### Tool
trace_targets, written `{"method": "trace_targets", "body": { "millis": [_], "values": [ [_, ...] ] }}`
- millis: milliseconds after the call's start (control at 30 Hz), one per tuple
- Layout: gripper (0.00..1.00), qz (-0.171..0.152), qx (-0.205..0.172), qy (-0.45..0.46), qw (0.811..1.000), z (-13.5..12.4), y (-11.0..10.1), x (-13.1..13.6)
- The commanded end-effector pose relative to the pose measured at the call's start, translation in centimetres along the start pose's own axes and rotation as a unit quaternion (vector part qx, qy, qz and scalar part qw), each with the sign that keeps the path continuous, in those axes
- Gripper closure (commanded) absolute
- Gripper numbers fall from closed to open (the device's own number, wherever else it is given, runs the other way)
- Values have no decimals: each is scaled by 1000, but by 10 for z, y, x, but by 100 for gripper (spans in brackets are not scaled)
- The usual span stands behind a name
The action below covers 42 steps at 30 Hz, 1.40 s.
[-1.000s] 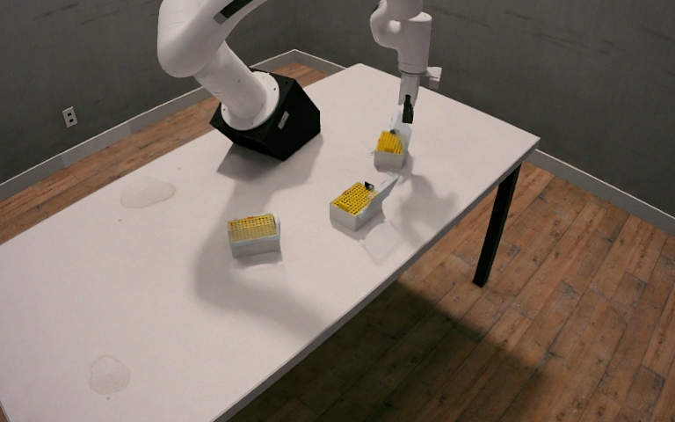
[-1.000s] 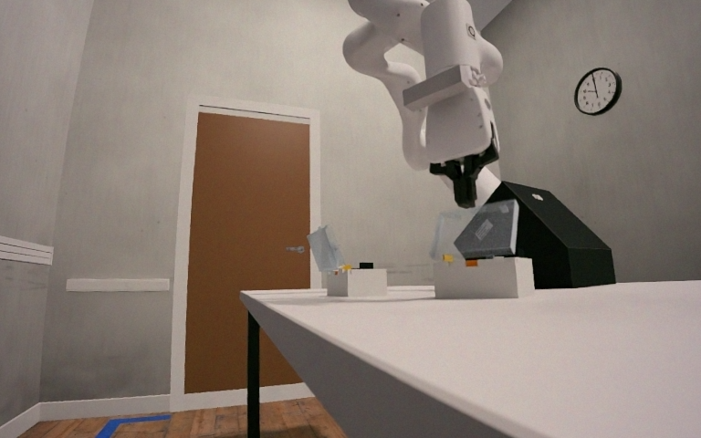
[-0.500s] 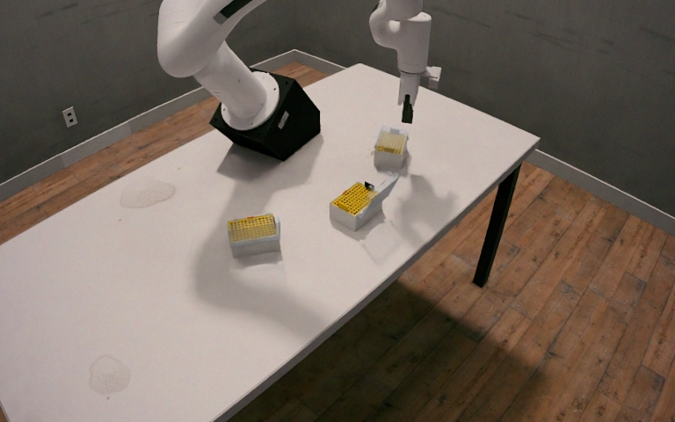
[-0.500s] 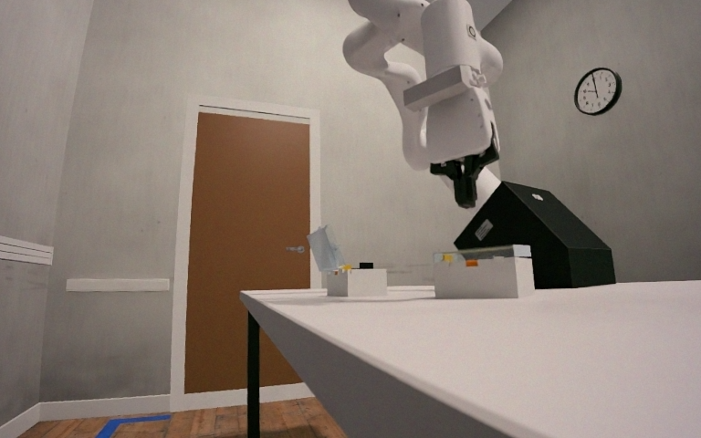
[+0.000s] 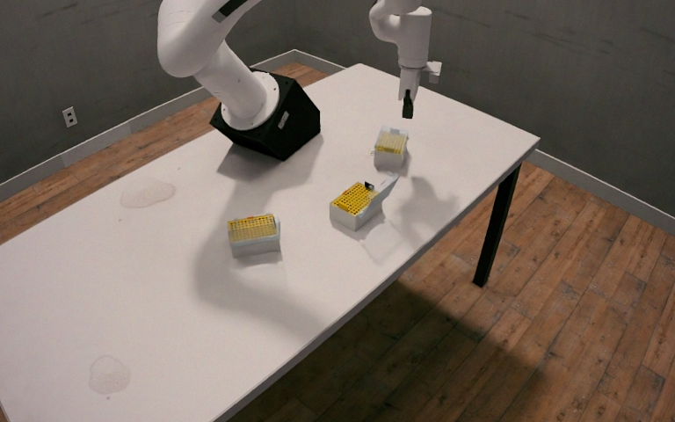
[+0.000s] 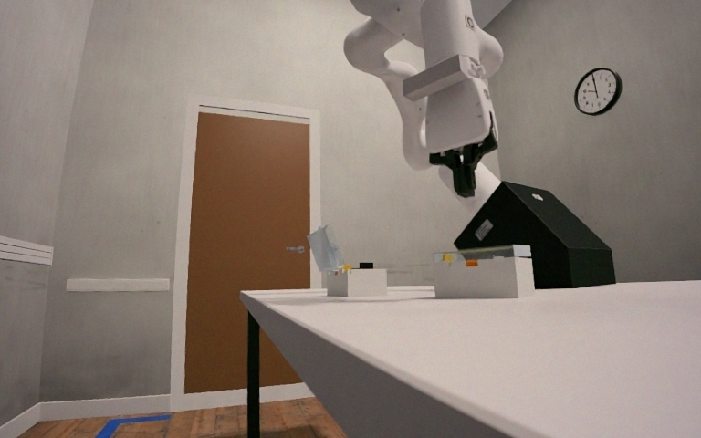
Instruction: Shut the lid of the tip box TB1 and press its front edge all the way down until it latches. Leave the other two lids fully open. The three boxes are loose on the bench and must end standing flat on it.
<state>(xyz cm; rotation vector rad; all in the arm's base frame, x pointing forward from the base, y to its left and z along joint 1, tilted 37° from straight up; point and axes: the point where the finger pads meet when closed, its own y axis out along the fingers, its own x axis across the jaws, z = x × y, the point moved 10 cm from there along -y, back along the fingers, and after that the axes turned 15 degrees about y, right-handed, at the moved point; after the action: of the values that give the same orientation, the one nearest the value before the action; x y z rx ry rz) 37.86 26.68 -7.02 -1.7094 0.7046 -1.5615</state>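
Three white tip boxes with yellow tip racks stand flat on the white table [image 5: 148,308] [image 6: 569,350]. The far box [image 5: 390,149] [image 6: 483,278] has its clear lid [image 5: 391,134] [image 6: 483,252] lying down over the rack; I cannot tell whether it is latched. My gripper [image 5: 407,115] [image 6: 465,192] is shut on nothing and hangs well above this box's far side. The middle box [image 5: 354,205] [image 6: 356,282] has its lid [image 5: 385,191] [image 6: 324,248] tilted open. The near-left box [image 5: 253,235] shows a bare yellow rack; its lid is hard to make out. The box labels are too small to read.
The robot's black base [image 5: 271,124] [image 6: 538,243] stands on the table behind the boxes. The table's right edge [image 5: 447,219] runs well clear of the far box. A door and a wall clock show in the exterior view.
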Motion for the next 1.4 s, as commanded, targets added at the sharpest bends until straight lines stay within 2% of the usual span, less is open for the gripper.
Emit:
{"method": "trace_targets", "body": {
  "millis": [0,567,1367],
  "values": [
    [100,1,1,0,1000,1,-10,0],
    [100,1,1,0,1000,1,-39,0],
    [100,1,1,0,1000,1,-39,0]
  ]
}}
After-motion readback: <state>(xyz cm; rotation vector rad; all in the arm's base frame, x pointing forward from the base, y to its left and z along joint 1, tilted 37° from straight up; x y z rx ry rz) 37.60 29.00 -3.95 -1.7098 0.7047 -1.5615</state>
